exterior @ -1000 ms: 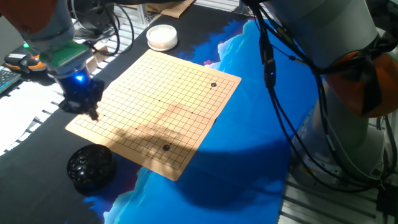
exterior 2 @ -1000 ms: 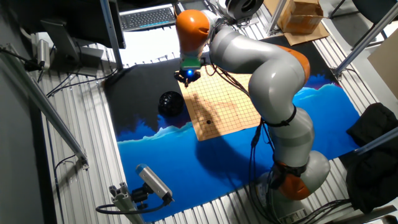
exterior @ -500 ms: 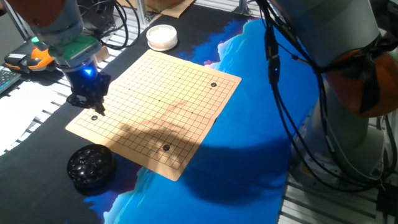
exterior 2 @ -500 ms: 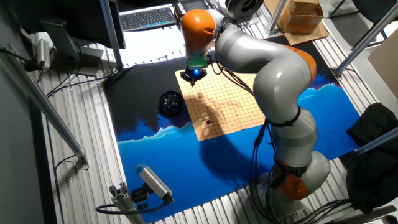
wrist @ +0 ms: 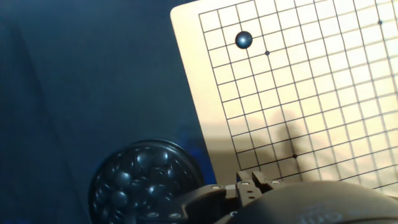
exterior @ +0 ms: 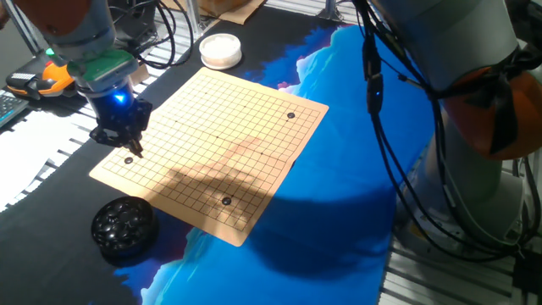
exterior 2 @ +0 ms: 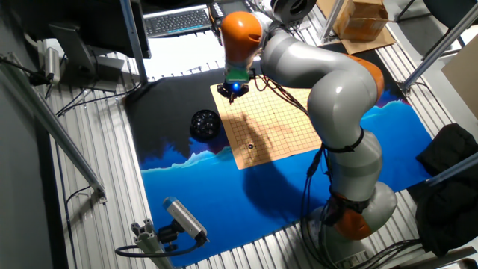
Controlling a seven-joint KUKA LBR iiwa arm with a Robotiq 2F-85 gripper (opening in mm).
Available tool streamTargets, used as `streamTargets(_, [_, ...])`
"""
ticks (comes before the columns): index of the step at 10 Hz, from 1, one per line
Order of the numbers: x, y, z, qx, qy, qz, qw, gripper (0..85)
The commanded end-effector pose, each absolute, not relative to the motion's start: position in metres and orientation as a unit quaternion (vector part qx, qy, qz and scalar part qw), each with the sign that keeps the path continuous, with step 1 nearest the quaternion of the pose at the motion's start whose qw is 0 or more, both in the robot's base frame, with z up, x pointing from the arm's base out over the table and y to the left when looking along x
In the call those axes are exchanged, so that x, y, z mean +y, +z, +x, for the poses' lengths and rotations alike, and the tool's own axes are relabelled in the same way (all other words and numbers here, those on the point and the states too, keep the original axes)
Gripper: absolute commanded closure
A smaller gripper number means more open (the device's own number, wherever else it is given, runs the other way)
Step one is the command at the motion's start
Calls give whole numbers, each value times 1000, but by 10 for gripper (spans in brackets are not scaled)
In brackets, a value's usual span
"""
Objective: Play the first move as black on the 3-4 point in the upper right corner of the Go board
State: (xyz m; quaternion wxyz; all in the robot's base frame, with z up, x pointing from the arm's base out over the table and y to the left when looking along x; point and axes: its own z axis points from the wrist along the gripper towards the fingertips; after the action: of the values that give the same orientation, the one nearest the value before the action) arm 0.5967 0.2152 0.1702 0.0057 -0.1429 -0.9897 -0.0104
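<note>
- The arm's fingers (exterior: 129, 151) hang just above the left corner region of the Go board (exterior: 237, 127); they are nearly closed.
- A black stone (wrist: 243, 40) lies on a grid crossing near one board corner in the hand view, one line off the star point.
- Other black stones (exterior: 291, 115) lie on the board.
- A dark bowl of black stones (exterior: 124, 226) stands on the worktop (exterior: 356, 169) beside the board.
- A white bowl (exterior: 220, 50) sits past the far corner.
</note>
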Motion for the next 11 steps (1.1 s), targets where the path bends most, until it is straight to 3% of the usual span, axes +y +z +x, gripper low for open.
streamTargets(1, [215, 170, 597, -990, -9, -143, 5, 850])
streamTargets(8, [215, 170, 597, -997, -6, -80, 13, 850])
streamTargets(11, [152, 179, 622, -999, -11, -31, 16, 850])
